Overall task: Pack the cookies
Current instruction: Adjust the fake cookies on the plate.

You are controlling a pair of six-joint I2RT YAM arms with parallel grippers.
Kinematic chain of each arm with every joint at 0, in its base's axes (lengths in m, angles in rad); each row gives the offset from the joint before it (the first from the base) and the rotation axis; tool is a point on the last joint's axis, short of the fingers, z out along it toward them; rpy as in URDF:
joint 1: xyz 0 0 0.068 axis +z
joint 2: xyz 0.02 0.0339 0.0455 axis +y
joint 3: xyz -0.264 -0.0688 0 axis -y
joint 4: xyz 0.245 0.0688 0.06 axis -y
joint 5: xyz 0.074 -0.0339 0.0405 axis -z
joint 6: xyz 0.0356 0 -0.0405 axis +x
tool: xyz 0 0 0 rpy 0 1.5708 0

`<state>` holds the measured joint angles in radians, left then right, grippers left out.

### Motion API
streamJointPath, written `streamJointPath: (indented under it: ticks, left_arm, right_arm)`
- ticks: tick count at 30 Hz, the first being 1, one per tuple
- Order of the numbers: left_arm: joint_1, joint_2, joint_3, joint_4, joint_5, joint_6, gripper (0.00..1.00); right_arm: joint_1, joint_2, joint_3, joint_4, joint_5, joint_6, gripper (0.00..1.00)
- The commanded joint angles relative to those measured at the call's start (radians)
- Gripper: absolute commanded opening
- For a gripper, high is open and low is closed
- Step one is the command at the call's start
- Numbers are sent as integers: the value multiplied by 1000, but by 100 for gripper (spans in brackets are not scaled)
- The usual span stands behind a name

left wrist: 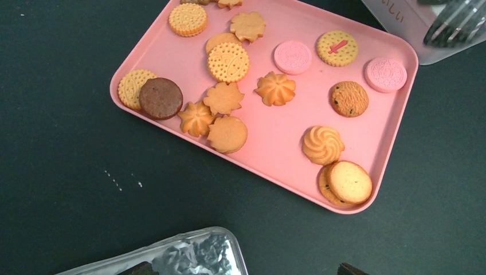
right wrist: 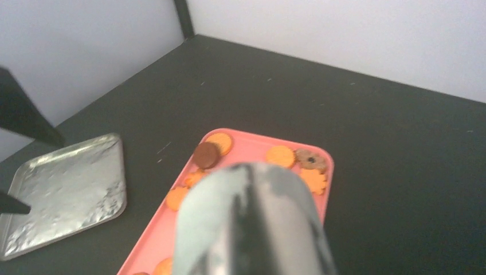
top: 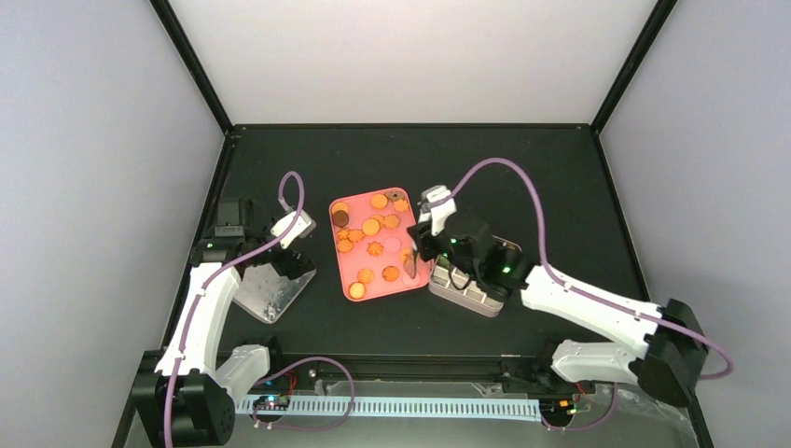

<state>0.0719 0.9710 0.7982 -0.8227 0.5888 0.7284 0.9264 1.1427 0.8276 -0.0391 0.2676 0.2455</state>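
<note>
Between the two end effectors, on the bench point(top: 522, 168), lies one pink tray point(left wrist: 275, 129). The right end effector point(top: 420, 250), over the tray's right edge, grips one pair of tongs point(right wrist: 252, 223); its jaws stand partly open. The left end effector point(top: 297, 266) gapes wide, empty, above one silver lid point(top: 266, 297). The tray carries over a dozen cookies point(left wrist: 228, 62) wholly in view: two pink, one dark brown.

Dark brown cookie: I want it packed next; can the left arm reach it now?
Probably yes: the dark brown cookie lies uncovered at the pink tray's left edge, near the left arm, whose jaws stand open.
</note>
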Motion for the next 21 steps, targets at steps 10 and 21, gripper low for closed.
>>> streamJointPath:
  ticks: [10, 21]
  left_arm:
    - [8, -2, 42, -24, 4, 2, 84]
    - [7, -5, 38, -23, 3, 5, 84]
  right_arm:
    - [96, 261, 116, 137, 61, 27, 42]
    - [96, 341, 115, 178, 44, 67, 44]
